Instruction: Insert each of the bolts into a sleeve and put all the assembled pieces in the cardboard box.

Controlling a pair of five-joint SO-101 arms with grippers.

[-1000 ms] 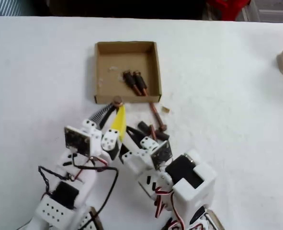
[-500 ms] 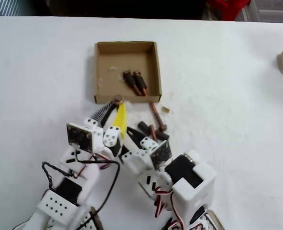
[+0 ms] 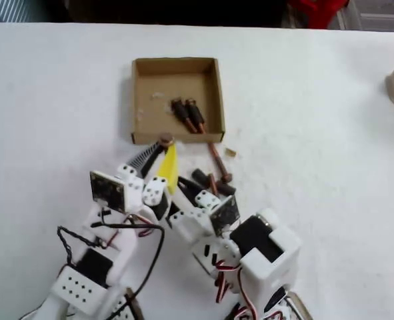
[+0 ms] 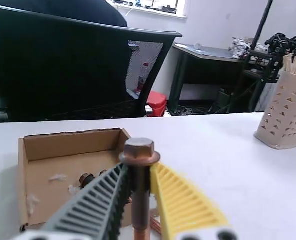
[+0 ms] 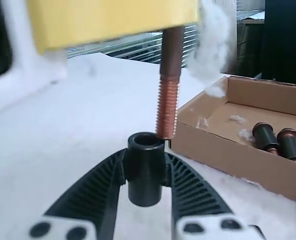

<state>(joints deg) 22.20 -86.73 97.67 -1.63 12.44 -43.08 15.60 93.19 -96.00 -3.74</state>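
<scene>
1 cardboard box [image 3: 175,63] holds 2 assembled pieces [image 3: 195,115]. Outside it I count 3 bolts [image 3: 218,162] and 1 gripped sleeve [image 5: 145,167]. The loose sleeves [image 3: 202,177] are hard to count.

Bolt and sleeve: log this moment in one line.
left pincer: shut on bolt | right pincer: shut on sleeve | bolt tip: above sleeve mouth, not in | cardboard box: two assembled pieces

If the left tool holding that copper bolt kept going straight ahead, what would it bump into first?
Most likely the cardboard box, whose near wall sits just ahead of the left tool. It may be high enough to clear the rim; depth is unclear.
</scene>
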